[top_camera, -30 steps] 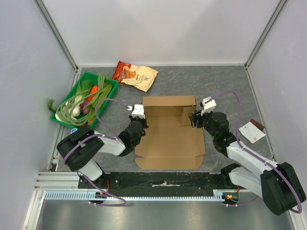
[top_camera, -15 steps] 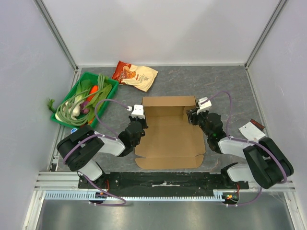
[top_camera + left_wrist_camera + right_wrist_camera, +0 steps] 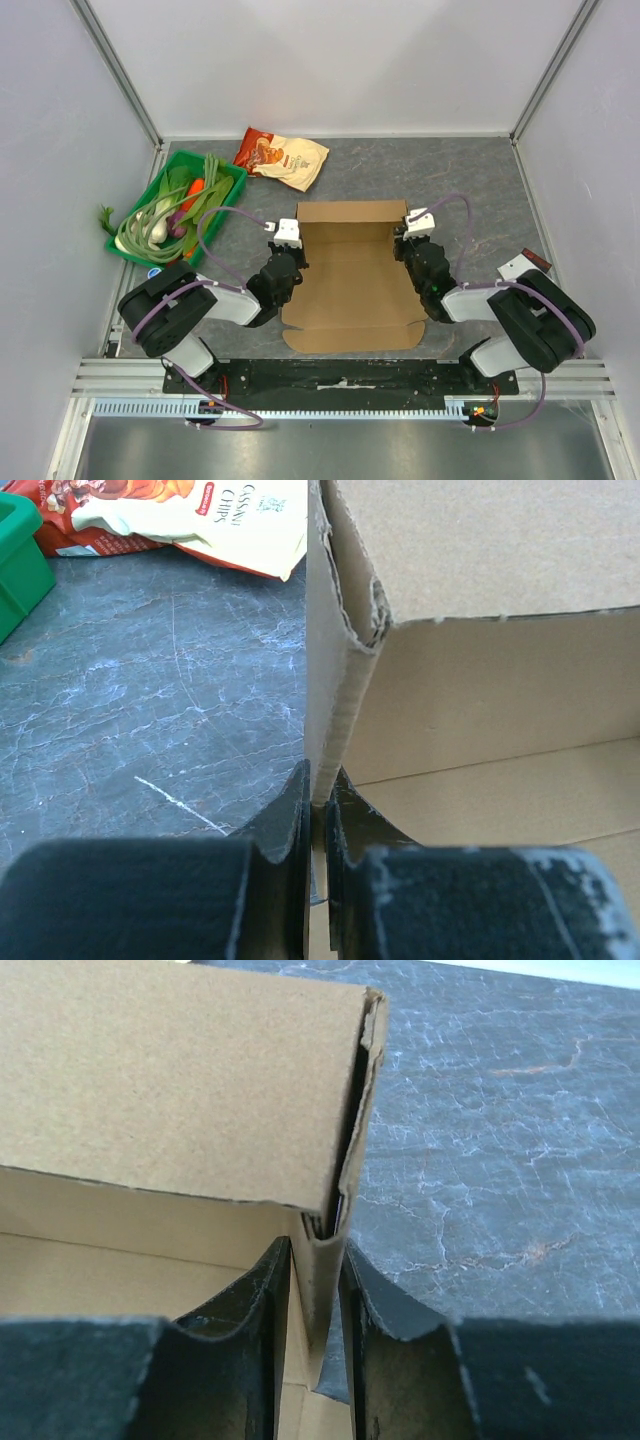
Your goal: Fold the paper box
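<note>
squarely, end effectors astride paper box edges

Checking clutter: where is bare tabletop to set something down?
Free: grey tabletop between the cream-and-red snack bag, the brown cardboard box and the right wall. Crowded: left, around the green plastic tray of vegetables; the left pincer grips one box side and the right pincer is closing on the other.
</note>
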`<state>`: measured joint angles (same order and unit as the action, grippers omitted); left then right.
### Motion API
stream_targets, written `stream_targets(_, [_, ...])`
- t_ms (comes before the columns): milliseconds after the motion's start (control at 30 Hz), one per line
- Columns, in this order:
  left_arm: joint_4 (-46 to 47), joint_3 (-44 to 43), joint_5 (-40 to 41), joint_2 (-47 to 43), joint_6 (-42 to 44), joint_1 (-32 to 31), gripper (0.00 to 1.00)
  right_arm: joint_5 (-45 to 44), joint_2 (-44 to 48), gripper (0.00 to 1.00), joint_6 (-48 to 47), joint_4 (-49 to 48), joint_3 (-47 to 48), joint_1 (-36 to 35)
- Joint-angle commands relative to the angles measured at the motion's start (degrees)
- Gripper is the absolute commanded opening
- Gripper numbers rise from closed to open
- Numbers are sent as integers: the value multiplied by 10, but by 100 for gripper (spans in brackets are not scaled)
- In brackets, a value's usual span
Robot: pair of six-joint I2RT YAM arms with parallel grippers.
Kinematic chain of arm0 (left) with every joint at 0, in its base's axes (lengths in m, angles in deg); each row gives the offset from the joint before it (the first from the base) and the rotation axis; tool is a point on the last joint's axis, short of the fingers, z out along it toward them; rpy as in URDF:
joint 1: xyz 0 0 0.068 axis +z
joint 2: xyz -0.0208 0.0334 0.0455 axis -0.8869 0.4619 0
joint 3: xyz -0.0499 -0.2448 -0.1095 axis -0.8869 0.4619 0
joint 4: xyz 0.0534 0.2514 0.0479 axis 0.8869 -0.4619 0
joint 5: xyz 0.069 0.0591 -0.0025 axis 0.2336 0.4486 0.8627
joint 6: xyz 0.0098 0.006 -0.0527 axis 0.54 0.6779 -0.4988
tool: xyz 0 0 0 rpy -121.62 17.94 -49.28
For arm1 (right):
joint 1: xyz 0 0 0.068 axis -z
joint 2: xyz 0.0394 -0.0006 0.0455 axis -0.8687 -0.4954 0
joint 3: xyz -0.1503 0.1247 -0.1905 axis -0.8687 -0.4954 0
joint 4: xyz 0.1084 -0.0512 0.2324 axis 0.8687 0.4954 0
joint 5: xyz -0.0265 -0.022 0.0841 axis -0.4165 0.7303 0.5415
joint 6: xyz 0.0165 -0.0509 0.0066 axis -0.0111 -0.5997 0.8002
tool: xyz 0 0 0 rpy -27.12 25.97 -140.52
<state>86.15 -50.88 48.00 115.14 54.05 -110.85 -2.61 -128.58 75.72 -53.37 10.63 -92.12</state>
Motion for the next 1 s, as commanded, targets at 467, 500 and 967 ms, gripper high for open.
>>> stream_targets(467, [8,-4,1,-21,-37,-16,2,-575,-146,0,402,451,222,-132])
stream_targets(500, [7,-4,3,-22,-38,-17,2,-586,-159,0,448,505,245,-134])
stream_targets(967, [3,-4,5,-27,-35,-18,2,-415,-75,47,170,249,123,-120])
